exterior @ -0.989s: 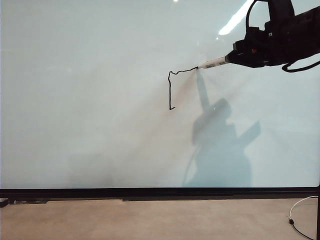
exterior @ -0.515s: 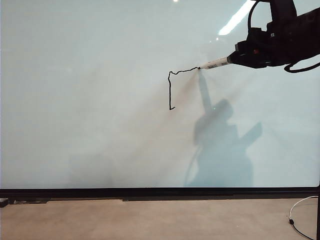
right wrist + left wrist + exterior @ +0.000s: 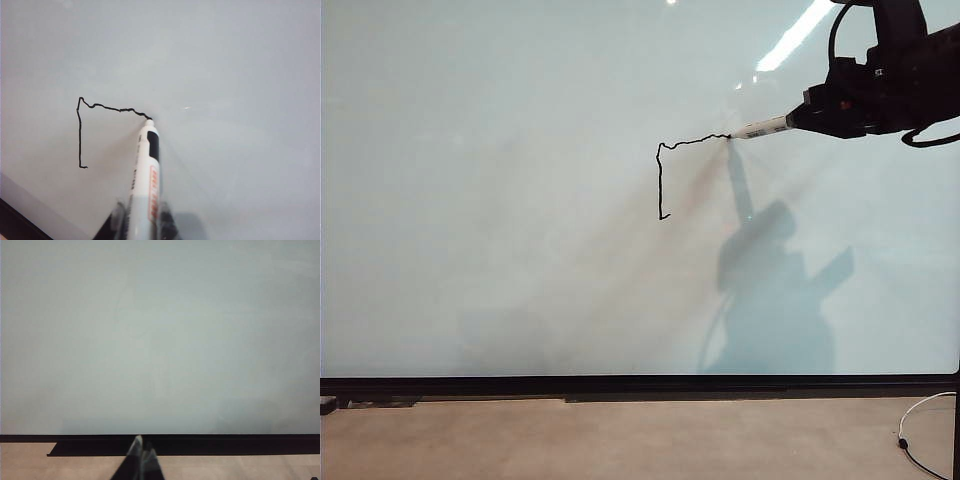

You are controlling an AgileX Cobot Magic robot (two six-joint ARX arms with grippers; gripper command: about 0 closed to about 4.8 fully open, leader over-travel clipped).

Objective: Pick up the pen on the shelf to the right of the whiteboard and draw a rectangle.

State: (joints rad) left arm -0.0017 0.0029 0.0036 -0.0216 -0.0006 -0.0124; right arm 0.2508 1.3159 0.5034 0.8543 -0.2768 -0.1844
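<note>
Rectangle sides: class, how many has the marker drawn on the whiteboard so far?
2. On the whiteboard, the rectangle has its left side running vertically and its wobbly top side running to the tip of the pen, held in the right gripper.

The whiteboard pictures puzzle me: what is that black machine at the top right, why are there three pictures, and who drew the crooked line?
It is a robot with two arms. One picture comes from a camera facing the whiteboard; the other two sit on the arms' wrists. The right gripper, up on the right, is shut on the pen, whose tip touches the board at the end of the half-drawn rectangle: one side and a wobbly top so far. The left gripper is shut, empty, low by the board's black bottom edge.
</note>
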